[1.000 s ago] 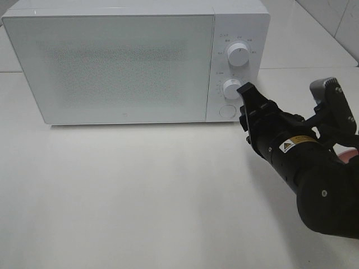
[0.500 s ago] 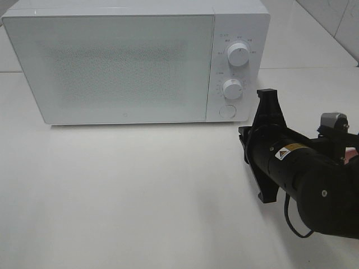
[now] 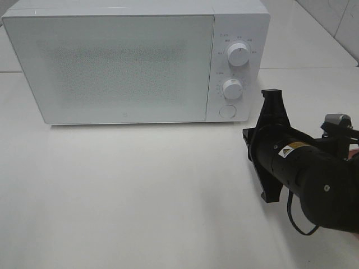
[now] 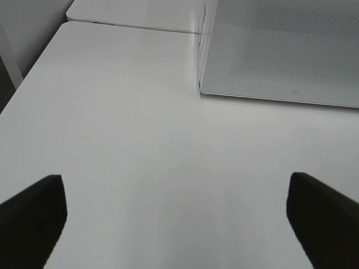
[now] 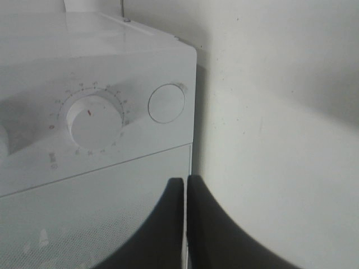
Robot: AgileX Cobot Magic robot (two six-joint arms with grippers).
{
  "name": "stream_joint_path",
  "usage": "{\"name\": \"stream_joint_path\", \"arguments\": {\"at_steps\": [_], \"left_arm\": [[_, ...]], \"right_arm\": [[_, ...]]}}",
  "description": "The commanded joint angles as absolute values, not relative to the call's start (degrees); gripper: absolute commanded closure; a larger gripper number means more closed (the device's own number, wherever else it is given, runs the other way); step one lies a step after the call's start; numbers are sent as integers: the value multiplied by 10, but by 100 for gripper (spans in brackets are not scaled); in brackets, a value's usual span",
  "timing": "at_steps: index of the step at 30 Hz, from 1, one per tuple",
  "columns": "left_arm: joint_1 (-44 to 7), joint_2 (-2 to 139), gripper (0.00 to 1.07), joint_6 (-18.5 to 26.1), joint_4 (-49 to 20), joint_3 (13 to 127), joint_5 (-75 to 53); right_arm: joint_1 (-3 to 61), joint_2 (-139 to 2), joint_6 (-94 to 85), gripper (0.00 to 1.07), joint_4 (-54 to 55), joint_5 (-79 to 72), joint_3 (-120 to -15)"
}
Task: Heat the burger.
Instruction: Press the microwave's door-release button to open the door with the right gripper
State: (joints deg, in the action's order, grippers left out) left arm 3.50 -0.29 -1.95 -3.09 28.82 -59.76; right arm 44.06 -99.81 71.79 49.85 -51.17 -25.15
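1. Right hand [image 5: 185,180]: fingers pressed together, gripping nothing; near the microwave [image 3: 140,7] control panel [image 3: 249,73], not touching.
2. Left hand [image 4: 174,180]: fingers spread wide above bench [image 4: 140,112].
3. Microwave door [image 3: 112,67] shut; burger not visible in any view.

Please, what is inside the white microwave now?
Only the shut door of the microwave shows; its dotted panel hides the inside. Whether the burger is there cannot be seen.

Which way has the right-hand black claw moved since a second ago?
Yes. The right gripper has backed off the lower dial of the microwave, ending right of and below it in the high view.
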Motion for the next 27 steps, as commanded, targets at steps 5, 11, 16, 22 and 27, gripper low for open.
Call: {"name": "stream_joint_path", "arguments": {"at_steps": [5,11,16,22,27], "left_arm": [[32,-17,7,-22,-30,286,-592],[32,-17,7,-22,-30,286,-592],[32,-17,7,-21,-30,286,-592],[32,-17,7,-21,-30,286,-592],[32,-17,7,-21,-30,286,-592]], "right_arm": [[398,-1031,725,107,438,-486,-286],[387,-1070,744,107,429,-482,-325],[367,-1097,744,107,419,-473,-360],[341,-1121,743,107,406,-468,-391],[327,-1146,743,107,399,-465,-417]]}}
